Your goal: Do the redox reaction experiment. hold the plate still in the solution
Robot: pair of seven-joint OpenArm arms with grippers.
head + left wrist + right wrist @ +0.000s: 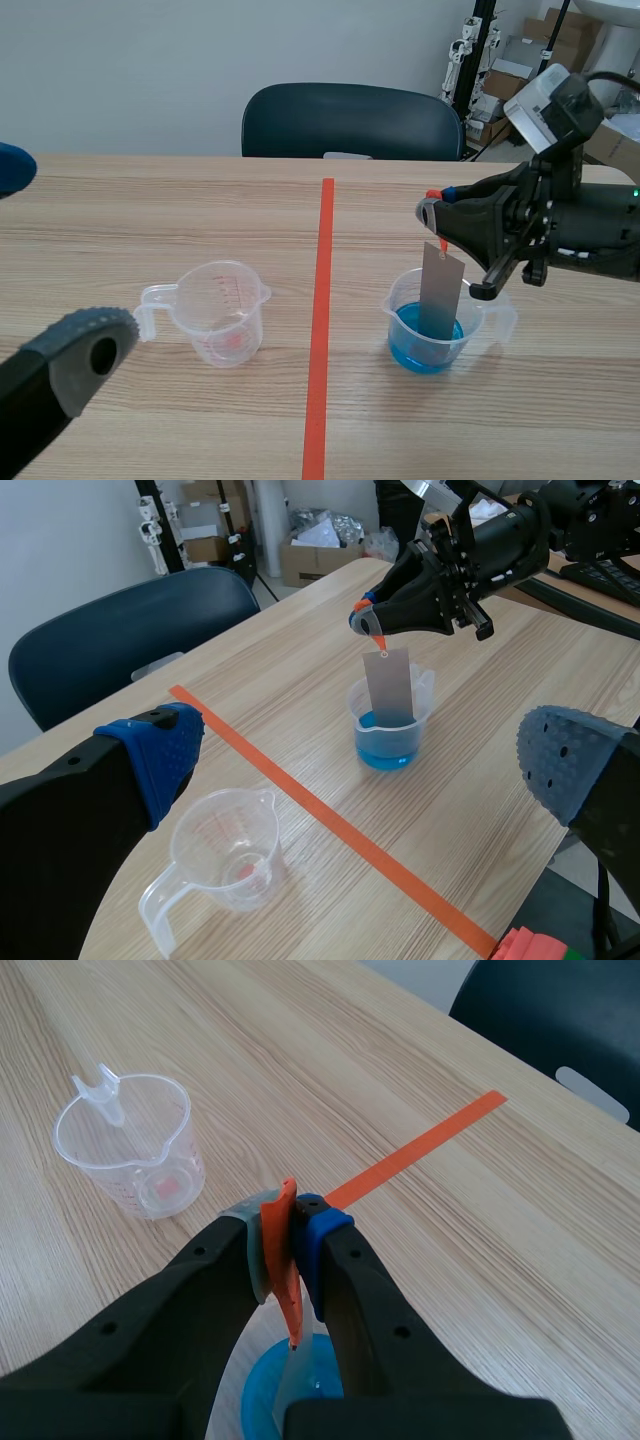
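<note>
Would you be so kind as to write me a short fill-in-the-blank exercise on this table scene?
The right tool is ____ on an orange strip that carries the grey plate.
The plate's lower end stands in a cup of ____ liquid.
The left tool has its fingers ____.
Seen in the scene view, the second cup stands ____ of the tape line.
Missing words: shut; blue; open; left.

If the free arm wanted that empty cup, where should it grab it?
Probably the rim, from above: the cup stands upright and open-topped, so the open left tool could put one finger inside the wall, one outside. Its thin handle faces that arm's side but looks fiddly.
</note>
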